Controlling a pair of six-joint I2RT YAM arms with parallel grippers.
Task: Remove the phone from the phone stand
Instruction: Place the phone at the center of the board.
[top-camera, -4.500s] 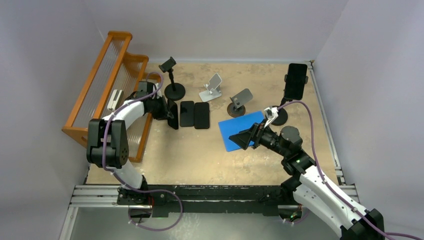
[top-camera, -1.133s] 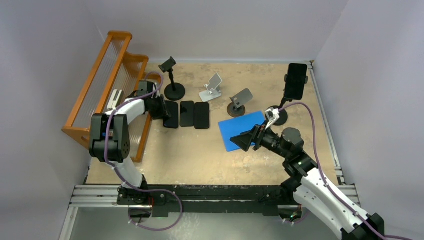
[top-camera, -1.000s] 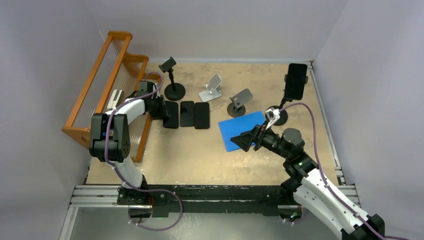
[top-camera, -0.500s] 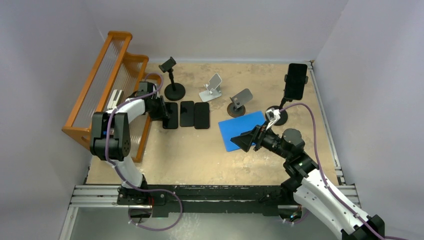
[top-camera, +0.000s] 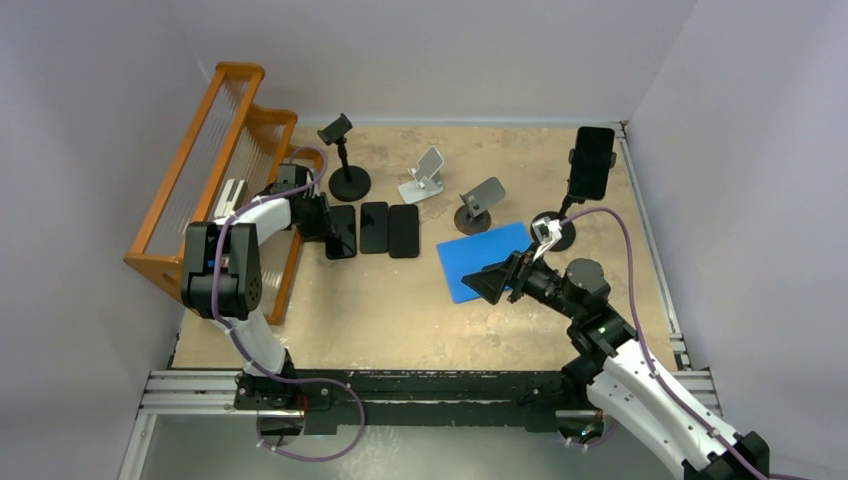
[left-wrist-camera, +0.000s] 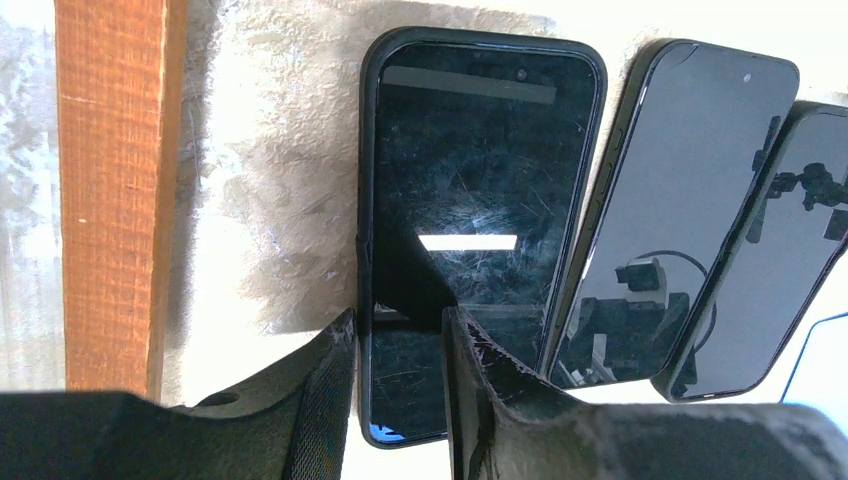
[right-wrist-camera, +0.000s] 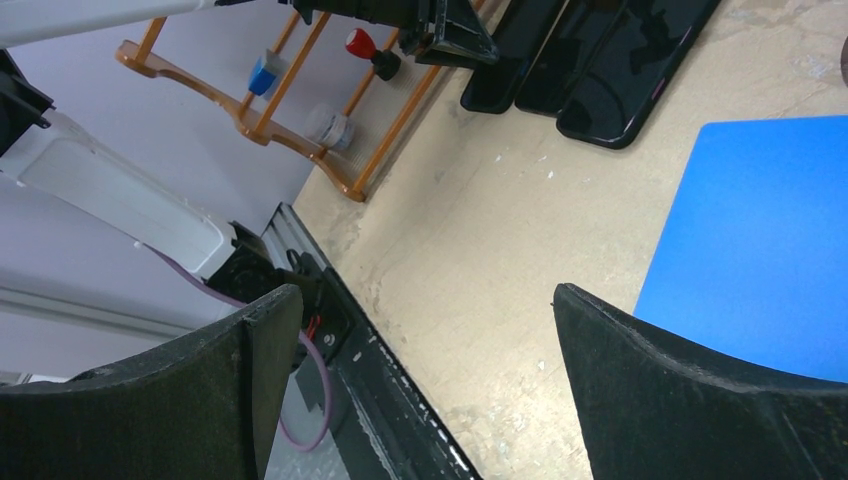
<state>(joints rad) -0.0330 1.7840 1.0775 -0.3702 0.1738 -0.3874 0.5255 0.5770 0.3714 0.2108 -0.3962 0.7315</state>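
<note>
Left claw (left-wrist-camera: 398, 335), centre-left in the top view, narrowly parted; right claw (right-wrist-camera: 425, 300), centre-right, spread wide.

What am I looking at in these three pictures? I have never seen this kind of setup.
Two robot arms are bolted at the near edge of a table. One picture looks down from above. The other two come from cameras on the wrists, so the dark shapes at the bottom are each arm's own fingers. Three phones lie flat side by side next to an orange rack. There is also a blue mat, three empty stands, and a mounted phone upright on its stand, far right. The left gripper sits over the leftmost phone, fingers slightly apart. The right gripper is wide open by the mat, holding nothing.
</note>
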